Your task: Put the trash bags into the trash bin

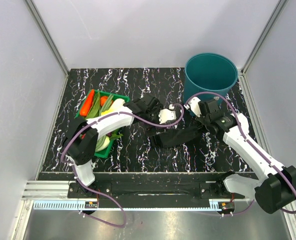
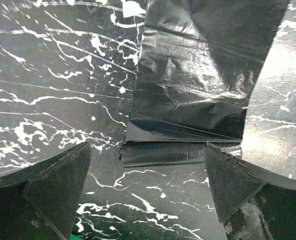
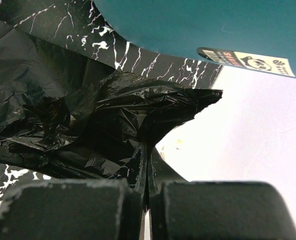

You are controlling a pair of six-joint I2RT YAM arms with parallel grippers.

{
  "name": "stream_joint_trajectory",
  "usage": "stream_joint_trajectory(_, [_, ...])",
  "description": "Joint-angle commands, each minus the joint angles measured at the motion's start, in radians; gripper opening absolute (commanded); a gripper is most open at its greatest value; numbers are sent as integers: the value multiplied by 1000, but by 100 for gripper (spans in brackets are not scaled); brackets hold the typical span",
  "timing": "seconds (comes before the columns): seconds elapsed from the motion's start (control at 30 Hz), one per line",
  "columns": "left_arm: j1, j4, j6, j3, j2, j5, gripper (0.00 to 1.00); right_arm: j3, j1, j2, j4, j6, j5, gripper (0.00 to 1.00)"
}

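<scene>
Right gripper is pinched on crumpled bag film, its arm stretched forward, on the near side of the bin. Left gripper, spread wide, hovers over the bag's flat folded end. The right wrist view shows the bin's label.

On the black marbled tabletop, the round teal plastic bin is set far right, the crinkled black plastic bag before it, the green rectangular tray left.
</scene>
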Motion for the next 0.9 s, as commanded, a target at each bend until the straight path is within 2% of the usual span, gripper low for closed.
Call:
stream_joint_trajectory(0.0, [-4, 46, -99, 21, 60, -87, 99, -15, -2, -27, 39, -25, 11, 0])
stream_joint_trajectory(0.2, [-6, 48, -159, 21, 128, -178, 99, -12, -4, -17, 22, 14, 8, 0])
stream_joint_trajectory(0.37, [-3, 56, -122, -18, 137, -247, 99, -9, -62, -1, 19, 39, -12, 0])
stream_joint_trajectory(0.6, [18, 59, -27, -118, 71, -239, 99, 19, -156, 2, -17, 62, -65, 0])
stream_joint_trajectory(0.87, [68, 57, -65, -152, 50, -272, 99, -40, -159, -37, -44, 85, -122, 0])
